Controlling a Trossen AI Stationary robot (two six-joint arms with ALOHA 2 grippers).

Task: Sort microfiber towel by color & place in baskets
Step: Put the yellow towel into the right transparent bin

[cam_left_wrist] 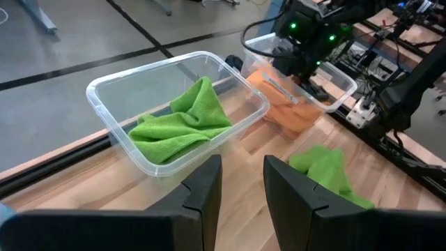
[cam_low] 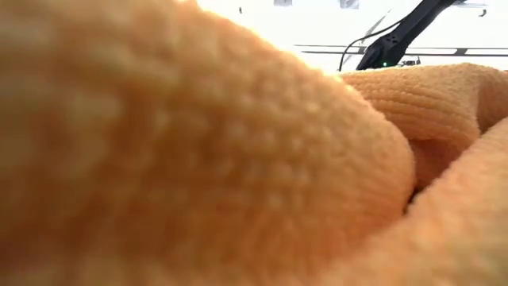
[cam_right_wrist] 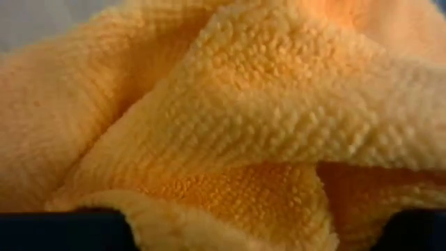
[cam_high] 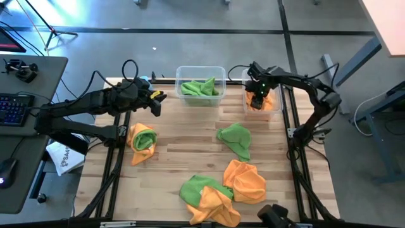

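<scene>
- Orange microfiber cloth (cam_right_wrist: 230,132) fills the right wrist view edge to edge; the right gripper (cam_high: 256,100) is down inside the narrower clear plastic tub (cam_high: 276,107) at the far right of the slatted wooden table (cam_high: 183,152), and I cannot tell whether its fingers are released or clenched.
- The wider clear plastic tub (cam_high: 180,75) stands just left of it at the far edge and holds a crumpled green microfiber towel (cam_high: 200,87).
- The left gripper (cam_left_wrist: 240,185) hovers near that wider tub, fingers parted with nothing between them.
- A loose green towel (cam_high: 235,139) lies on the table in front of the two tubs.
- Under the left arm lies a small orange towel with a green one tucked into it (cam_high: 142,140).
- At the near edge is a heap: a green towel (cam_high: 195,188) touching two orange towels (cam_high: 245,180).
- The low view is blocked almost wholly by orange fabric (cam_low: 182,159) right at the lens; only a dark arm segment (cam_low: 401,32) shows above it.
- Left of the table, a black keyboard (cam_high: 14,107) sits on a grey desk (cam_high: 38,69).
</scene>
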